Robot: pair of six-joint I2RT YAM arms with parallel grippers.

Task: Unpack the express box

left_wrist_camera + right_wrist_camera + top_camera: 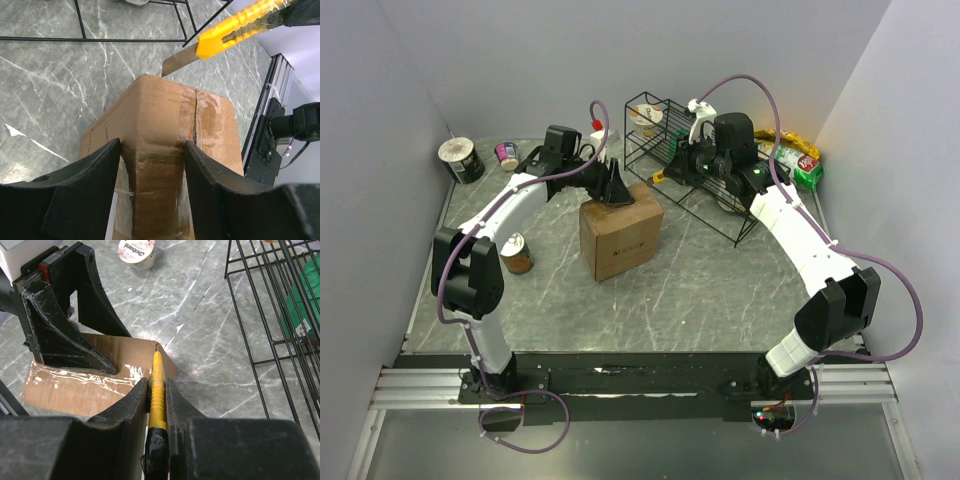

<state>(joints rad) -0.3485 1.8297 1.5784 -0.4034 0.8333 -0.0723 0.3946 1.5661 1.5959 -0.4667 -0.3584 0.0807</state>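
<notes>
The express box is a brown taped carton in the middle of the table. My left gripper is open, its fingers apart and resting on the box's far top edge, with a taped strip of the box between them. My right gripper is shut on a yellow utility knife. Its blade is out and hovers at the box's far right corner, near the split top seam. The left fingers stand on the taped top in the right wrist view.
A black wire rack stands right behind the box, close to my right arm. A tin can sits left of the box. A cup and a small can are at the back left. Snack bags lie at the back right.
</notes>
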